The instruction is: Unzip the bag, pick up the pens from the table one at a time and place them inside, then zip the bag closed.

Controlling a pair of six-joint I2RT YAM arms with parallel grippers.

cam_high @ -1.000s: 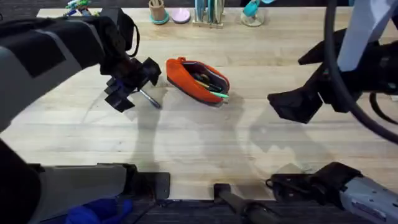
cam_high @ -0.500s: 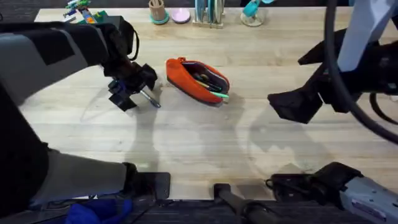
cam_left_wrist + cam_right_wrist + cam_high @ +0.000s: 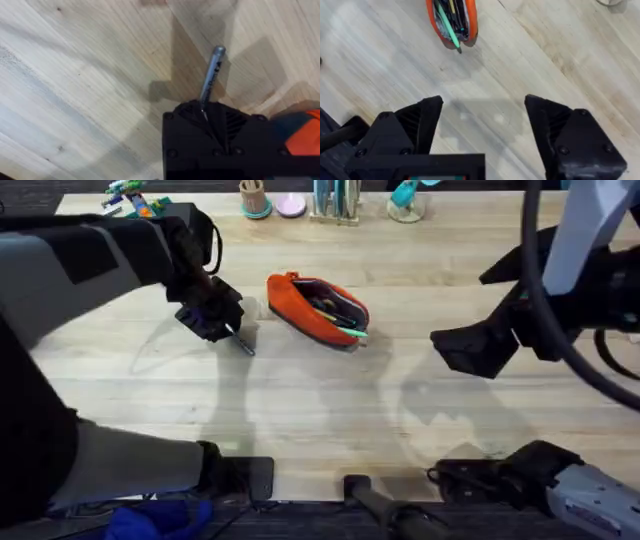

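The left pincer (image 3: 222, 323) is clamped on the grey pen (image 3: 211, 75), which lies low on the counter (image 3: 300, 410) just left of the bag (image 3: 300, 310). The bag lies unzipped, the green pen (image 3: 447, 26) poking from it. The right pincer (image 3: 484, 125) hovers agape, well apart.

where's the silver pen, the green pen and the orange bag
silver pen (image 3: 210, 77), left wrist view, middle of its shaft
green pen (image 3: 447, 25), right wrist view, middle of its shaft inside the open bag
orange bag (image 3: 295, 304), overhead view, its orange side panel
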